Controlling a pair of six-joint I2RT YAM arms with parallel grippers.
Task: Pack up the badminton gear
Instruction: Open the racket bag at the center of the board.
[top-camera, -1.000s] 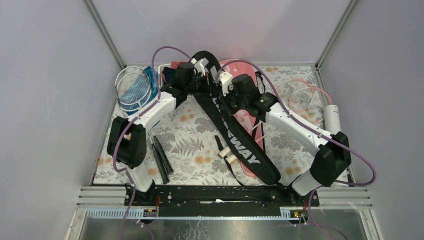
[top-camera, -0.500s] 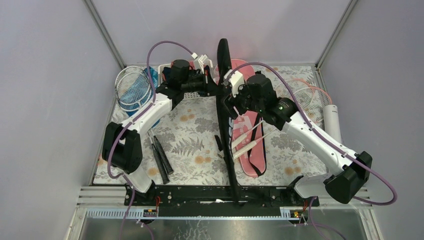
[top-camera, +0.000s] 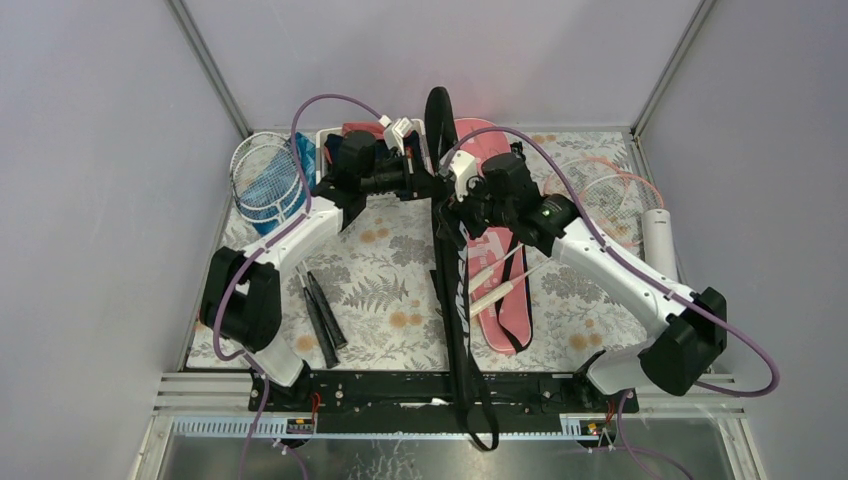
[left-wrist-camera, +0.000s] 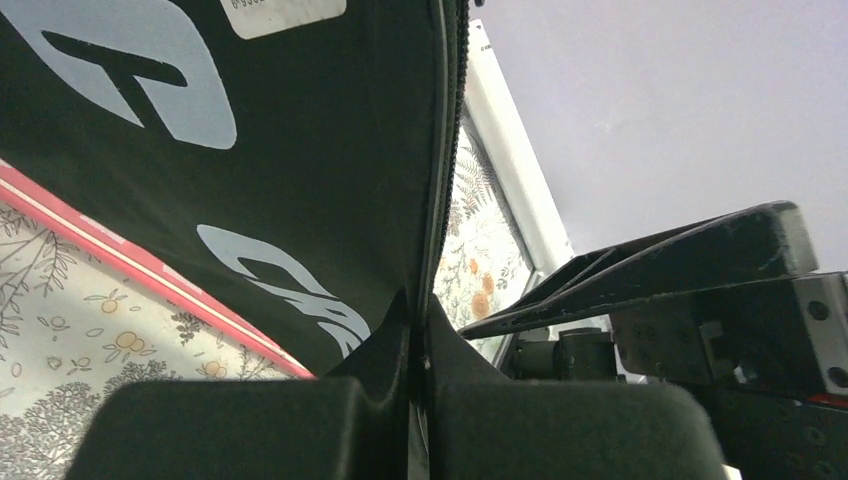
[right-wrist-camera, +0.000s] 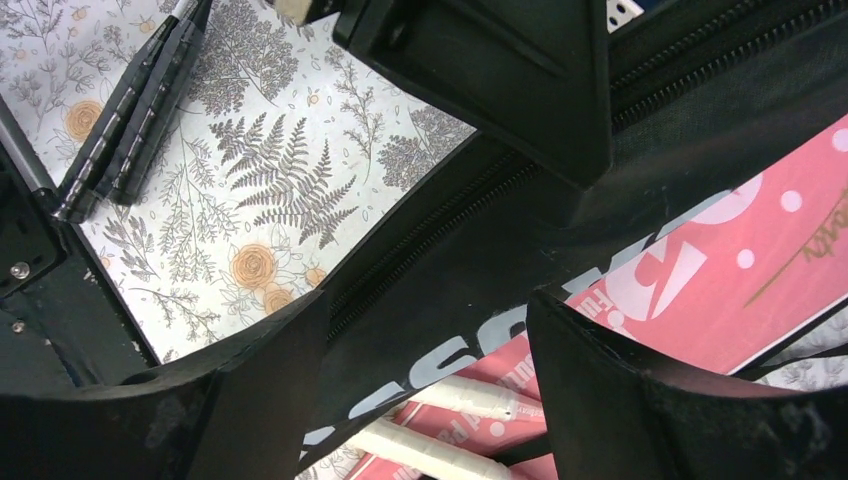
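Note:
The black "CROSSWAY" bag (top-camera: 455, 300) stands on its edge, running from the back wall to the near rail. My left gripper (top-camera: 427, 182) is shut on its zipper edge (left-wrist-camera: 440, 200); in the left wrist view the left gripper (left-wrist-camera: 418, 345) pinches the seam. My right gripper (top-camera: 456, 208) is open beside the bag. In the right wrist view the right gripper (right-wrist-camera: 430, 385) straddles the black bag (right-wrist-camera: 470, 270) without gripping it. The pink "SPORT" bag (top-camera: 505, 300) lies flat underneath, with two white racket handles (top-camera: 497, 283) on it. A white shuttlecock tube (top-camera: 660, 240) lies at the right.
Two black-handled rackets (top-camera: 322, 318) lie at the left, their heads (top-camera: 265, 175) by the corner. Pink racket heads (top-camera: 610, 200) lie at the right. A white basket (top-camera: 332, 140) with clothes stands at the back, behind the left arm.
The right gripper opened and let go of the black bag. The bag swung from lying flat to standing on edge, still held by the left gripper. The right arm shifted right.

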